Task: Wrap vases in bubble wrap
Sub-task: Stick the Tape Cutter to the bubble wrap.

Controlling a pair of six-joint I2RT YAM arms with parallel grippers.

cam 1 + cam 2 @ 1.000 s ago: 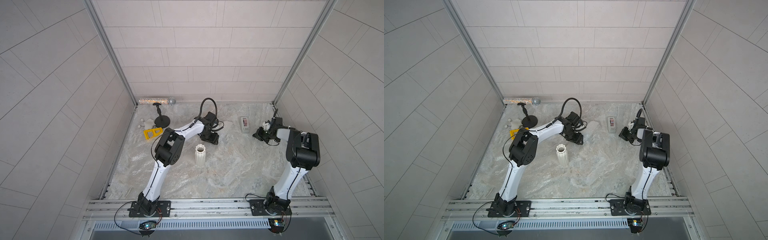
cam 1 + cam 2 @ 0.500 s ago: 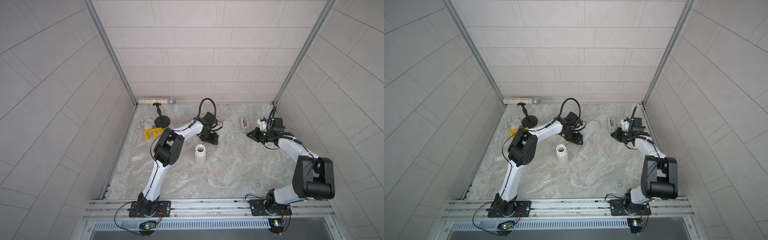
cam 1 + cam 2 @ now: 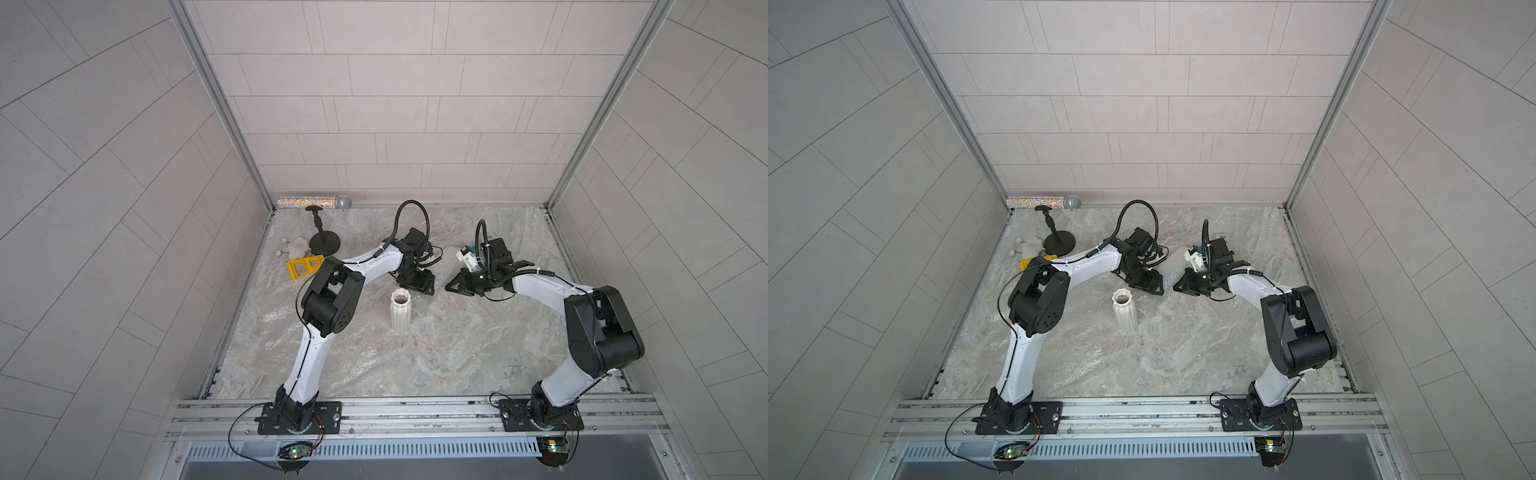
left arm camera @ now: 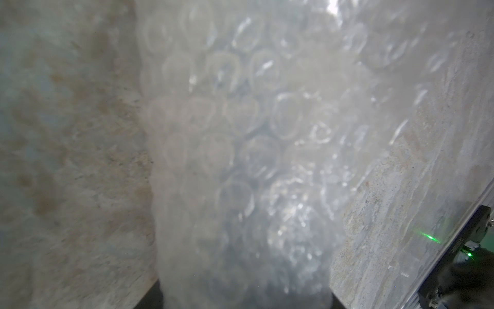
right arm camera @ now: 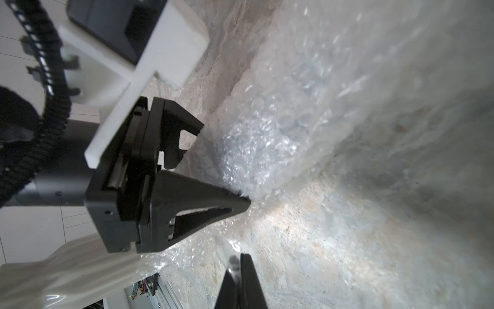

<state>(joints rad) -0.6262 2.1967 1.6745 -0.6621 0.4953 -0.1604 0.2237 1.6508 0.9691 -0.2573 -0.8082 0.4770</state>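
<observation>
Bubble wrap pinched by left end effector — right end effector beside, pressed together

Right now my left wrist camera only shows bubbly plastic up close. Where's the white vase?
Observer: The white vase stands upright and unwrapped on the table. It is nearer the arm bases than the left gripper.
Operator: Is my gripper holding that plastic?
Observer: In the right wrist view its fingers sit on either side of a bundle of bubble wrap, with one tip touching it.
Operator: Where's my other gripper?
Observer: The right gripper is shut. It points at the left one, with a gap between them.
</observation>
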